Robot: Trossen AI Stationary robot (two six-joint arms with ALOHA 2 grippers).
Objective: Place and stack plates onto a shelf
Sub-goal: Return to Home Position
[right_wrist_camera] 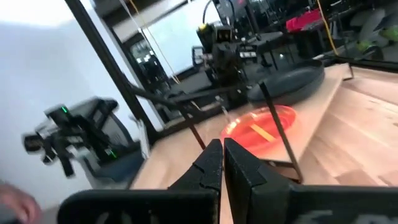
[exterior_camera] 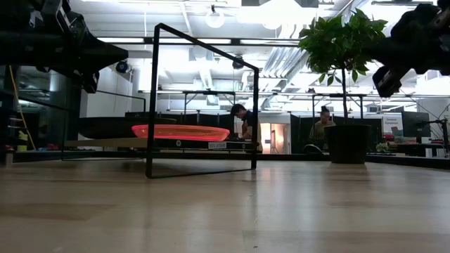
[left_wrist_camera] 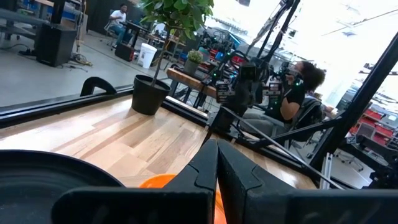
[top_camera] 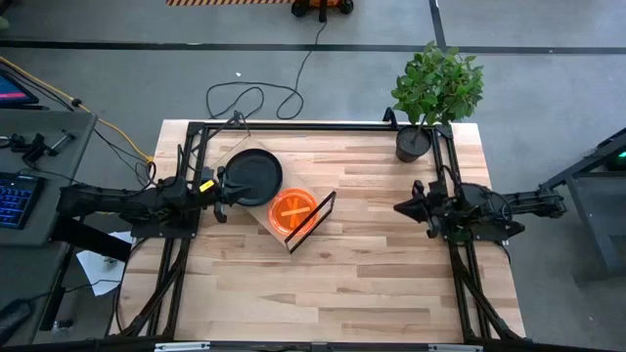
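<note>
A dark grey plate (top_camera: 254,176) and an orange plate (top_camera: 292,210) lie side by side on the light-wood shelf (top_camera: 272,231), whose black wire frame (top_camera: 315,221) stands at its right end. I cannot tell whether each is one plate or a stack. My left gripper (top_camera: 219,186) hovers shut at the dark plate's left rim, raised above it in the low view; its wrist view shows the shut fingers (left_wrist_camera: 216,163) in front of the orange plate, with the dark plate (left_wrist_camera: 50,180) off to their left. My right gripper (top_camera: 397,207) is shut, off to the right of the shelf and raised, its wrist view looking at the orange plate (right_wrist_camera: 261,130).
A potted plant (top_camera: 415,143) stands at the table's far right corner. Black frame rails run along the table's left, far and right edges. Bare tabletop lies near and right of the shelf (top_camera: 362,284). People sit in the room beyond (exterior_camera: 245,123).
</note>
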